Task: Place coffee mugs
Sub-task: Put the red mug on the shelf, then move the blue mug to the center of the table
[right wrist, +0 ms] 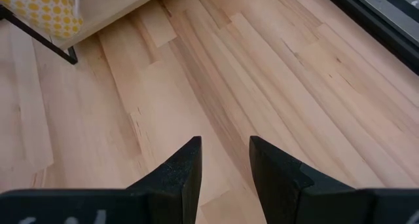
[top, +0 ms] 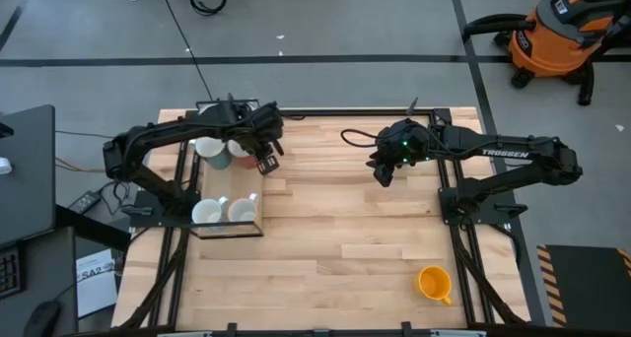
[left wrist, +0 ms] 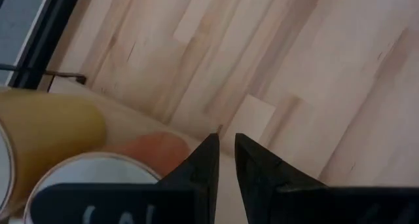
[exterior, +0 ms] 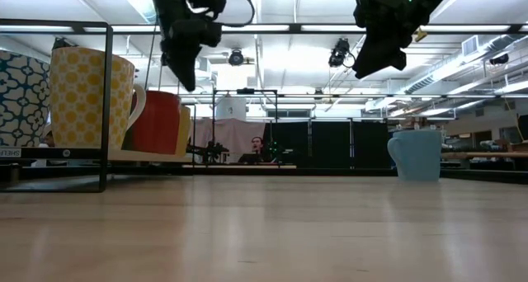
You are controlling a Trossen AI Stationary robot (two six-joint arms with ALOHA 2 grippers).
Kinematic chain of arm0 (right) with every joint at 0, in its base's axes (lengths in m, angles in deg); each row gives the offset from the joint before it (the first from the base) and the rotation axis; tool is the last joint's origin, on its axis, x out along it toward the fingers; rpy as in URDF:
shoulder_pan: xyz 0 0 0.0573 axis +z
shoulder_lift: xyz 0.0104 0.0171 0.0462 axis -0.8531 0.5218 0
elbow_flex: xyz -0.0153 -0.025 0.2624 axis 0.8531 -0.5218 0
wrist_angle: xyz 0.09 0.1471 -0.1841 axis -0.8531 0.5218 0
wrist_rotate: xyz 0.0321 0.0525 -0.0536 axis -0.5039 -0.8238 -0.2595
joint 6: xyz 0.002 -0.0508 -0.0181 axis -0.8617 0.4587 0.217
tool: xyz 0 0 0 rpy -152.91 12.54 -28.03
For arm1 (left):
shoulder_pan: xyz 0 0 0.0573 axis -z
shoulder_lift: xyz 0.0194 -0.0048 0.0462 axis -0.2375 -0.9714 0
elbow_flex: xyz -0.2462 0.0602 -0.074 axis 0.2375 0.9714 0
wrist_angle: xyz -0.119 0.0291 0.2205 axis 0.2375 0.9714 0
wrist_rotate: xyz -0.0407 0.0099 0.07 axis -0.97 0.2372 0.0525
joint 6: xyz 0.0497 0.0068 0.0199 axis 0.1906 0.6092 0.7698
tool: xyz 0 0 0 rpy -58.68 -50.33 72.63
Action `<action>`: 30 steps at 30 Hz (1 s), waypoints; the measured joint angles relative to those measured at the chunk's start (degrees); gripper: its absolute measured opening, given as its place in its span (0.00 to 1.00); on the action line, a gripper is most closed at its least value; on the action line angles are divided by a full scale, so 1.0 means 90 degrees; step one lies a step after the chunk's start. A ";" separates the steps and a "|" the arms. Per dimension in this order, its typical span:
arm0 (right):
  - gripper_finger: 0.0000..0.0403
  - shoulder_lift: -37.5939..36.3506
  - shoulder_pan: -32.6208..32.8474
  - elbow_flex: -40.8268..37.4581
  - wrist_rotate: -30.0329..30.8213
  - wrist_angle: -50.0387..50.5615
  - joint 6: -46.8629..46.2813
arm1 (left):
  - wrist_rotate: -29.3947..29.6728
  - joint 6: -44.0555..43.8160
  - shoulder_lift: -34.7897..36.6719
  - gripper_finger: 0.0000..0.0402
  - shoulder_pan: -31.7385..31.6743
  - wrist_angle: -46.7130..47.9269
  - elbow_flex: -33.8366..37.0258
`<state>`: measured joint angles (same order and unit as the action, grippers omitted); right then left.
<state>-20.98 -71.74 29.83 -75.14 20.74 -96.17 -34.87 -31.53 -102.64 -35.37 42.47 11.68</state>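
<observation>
Four mugs are seen grouped on a black-framed rack (top: 193, 229) at the left side of the wooden table (top: 335, 248): a white mug (top: 208, 212) and a second pale mug (top: 242, 211) at the near end, with a white-rimmed mug (top: 209, 149) and a reddish one (top: 240, 158) farther back under the left arm. In the low view, a blue-and-white patterned mug (exterior: 23, 99), a yellow dotted mug (exterior: 87, 98) and a red mug (exterior: 158, 122) are shown standing upright on the rack.

The left gripper (top: 268, 160) is held in the air just beside the far mugs; its fingers (left wrist: 205, 160) are brought nearly together, with a thin gap, and nothing is pinched between them.

The right gripper (top: 383, 172) is held above bare wood near the table's middle, its fingers (right wrist: 188, 164) set moderately apart and empty.

An orange mug (top: 434, 282) is seen alone near the front right of the table. A light blue mug (exterior: 417, 154) is shown upright at the right in the low view.
</observation>
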 joint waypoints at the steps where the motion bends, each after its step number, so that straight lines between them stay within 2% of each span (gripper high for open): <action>1: 0.33 0.0000 0.0000 0.0000 0.0000 -0.0005 0.0000 | 0.0011 -0.0001 -0.0046 0.14 -0.0001 0.0005 -0.0002; 6: 0.33 -0.0002 0.0002 0.0002 0.0000 -0.0059 0.0000 | 0.0119 0.0004 -0.0255 0.14 -0.0007 0.0362 -0.0002; 16: 0.33 -0.0001 0.0000 0.0002 0.0000 -0.0082 0.0000 | 0.0955 -0.0212 -0.0329 0.14 -0.0162 0.0478 -0.0002; 24: 0.33 -0.0002 0.0000 0.0002 0.0000 -0.0083 0.0000 | 0.0951 -0.0213 -0.0329 0.14 -0.0192 0.0399 -0.0002; 30: 0.33 -0.0001 0.0000 0.0002 -0.0002 -0.0083 0.0000 | 0.0470 -0.0217 -0.0328 0.14 0.0034 0.0153 -0.0002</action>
<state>-20.99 -71.74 29.85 -75.16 19.99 -96.17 -30.64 -33.48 -105.59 -35.06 43.85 11.66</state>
